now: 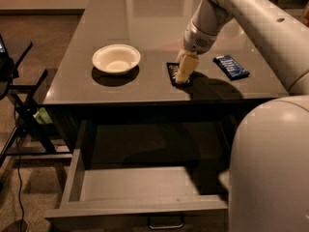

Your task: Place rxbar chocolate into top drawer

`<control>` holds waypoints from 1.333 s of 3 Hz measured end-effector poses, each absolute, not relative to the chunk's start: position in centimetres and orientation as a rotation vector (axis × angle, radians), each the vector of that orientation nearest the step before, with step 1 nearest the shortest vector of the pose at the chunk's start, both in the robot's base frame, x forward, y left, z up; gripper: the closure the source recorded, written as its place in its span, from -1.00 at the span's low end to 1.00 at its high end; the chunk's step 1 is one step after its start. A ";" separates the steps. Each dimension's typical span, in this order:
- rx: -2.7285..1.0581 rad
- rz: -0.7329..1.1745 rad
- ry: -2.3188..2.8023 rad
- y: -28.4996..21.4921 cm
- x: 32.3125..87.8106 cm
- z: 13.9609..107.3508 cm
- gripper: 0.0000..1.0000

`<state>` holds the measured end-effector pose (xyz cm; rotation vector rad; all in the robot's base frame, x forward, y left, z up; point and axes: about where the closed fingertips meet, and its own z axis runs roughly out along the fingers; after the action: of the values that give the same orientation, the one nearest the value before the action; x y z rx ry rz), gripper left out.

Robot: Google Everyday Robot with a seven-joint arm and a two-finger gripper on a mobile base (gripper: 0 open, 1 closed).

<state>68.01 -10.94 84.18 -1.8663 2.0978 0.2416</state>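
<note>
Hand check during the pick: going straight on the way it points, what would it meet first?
The hand points down with the rxbar chocolate held just off the table; it would likely meet the table top first.

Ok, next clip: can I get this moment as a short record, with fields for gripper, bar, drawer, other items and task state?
gripper: closed on the rxbar chocolate
rxbar chocolate: just off the table, partly hidden by the gripper
top drawer: pulled open below the table's front edge
other items: white bowl left of the gripper, blue-wrapped bar right of it
task state: bar not yet in drawer
</note>
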 end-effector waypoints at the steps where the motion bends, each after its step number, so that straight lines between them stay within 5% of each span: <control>1: -1.840 0.205 2.078 -10.9 62.7 86.4 1.00; 3: -1.824 0.206 2.101 -10.8 60.4 86.6 1.00; 4: -1.779 0.212 2.156 -10.3 53.3 86.2 1.00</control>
<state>53.26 -10.34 86.22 -1.7794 2.1561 0.2115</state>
